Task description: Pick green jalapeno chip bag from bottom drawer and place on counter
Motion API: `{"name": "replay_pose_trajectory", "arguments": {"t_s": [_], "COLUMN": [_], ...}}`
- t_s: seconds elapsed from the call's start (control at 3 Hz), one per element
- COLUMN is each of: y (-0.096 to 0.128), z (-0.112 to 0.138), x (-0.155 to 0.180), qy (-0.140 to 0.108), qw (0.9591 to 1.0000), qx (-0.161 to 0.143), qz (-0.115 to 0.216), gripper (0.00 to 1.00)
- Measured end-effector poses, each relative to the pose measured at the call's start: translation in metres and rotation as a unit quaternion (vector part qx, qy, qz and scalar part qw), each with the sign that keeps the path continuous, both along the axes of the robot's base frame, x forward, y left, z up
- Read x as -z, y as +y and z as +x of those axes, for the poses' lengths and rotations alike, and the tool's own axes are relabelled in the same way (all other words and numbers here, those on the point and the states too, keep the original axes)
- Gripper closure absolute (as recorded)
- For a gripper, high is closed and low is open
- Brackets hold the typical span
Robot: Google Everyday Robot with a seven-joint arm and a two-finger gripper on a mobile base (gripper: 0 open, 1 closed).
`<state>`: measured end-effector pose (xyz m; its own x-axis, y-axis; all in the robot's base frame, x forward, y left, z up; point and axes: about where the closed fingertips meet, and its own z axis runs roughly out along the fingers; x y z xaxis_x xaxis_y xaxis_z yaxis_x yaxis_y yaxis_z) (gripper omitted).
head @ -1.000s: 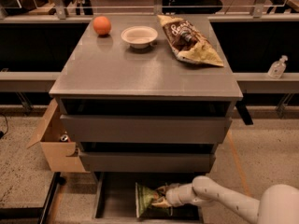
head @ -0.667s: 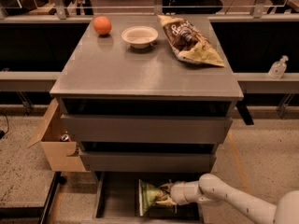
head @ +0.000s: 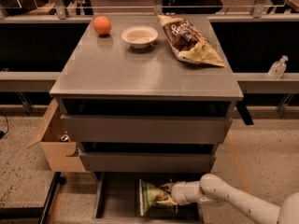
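Down in the bottom drawer (head: 116, 197), the hand (head: 167, 195) grips the right edge of the green jalapeno chip bag (head: 148, 196).

The end effector (head: 165, 195) grips the green jalapeno chip bag (head: 150, 196) in the open bottom drawer (head: 117, 197).
The bag stands upright near the drawer's middle, pinched at its right edge. Along the far edge of the bench (head: 140, 71) lie an orange (head: 102, 25), a white bowl (head: 139, 35) and a brown chip bag (head: 189, 40).
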<state>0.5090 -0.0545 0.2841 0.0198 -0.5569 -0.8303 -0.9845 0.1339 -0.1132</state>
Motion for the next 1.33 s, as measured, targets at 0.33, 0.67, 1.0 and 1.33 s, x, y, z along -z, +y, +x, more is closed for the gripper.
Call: {"name": "replay_pose_trajectory", "arguments": {"t_s": [0.33, 0.67, 1.0, 1.33], "y": [-0.019, -0.05, -0.074, -0.088], "z": [-0.006, -0.02, -0.032, -0.04], "x": [-0.028, -0.073, -0.116, -0.17], "qy": [-0.031, -0.091, -0.149, -0.205], "qw": [0.9994, 0.9946, 0.9854, 0.9722], "qx": [0.014, 0.043, 0.067, 0.079], "qz": [-0.008, -0.024, -0.047, -0.08], "gripper": [1.0, 1.0, 1.0, 1.0]}}
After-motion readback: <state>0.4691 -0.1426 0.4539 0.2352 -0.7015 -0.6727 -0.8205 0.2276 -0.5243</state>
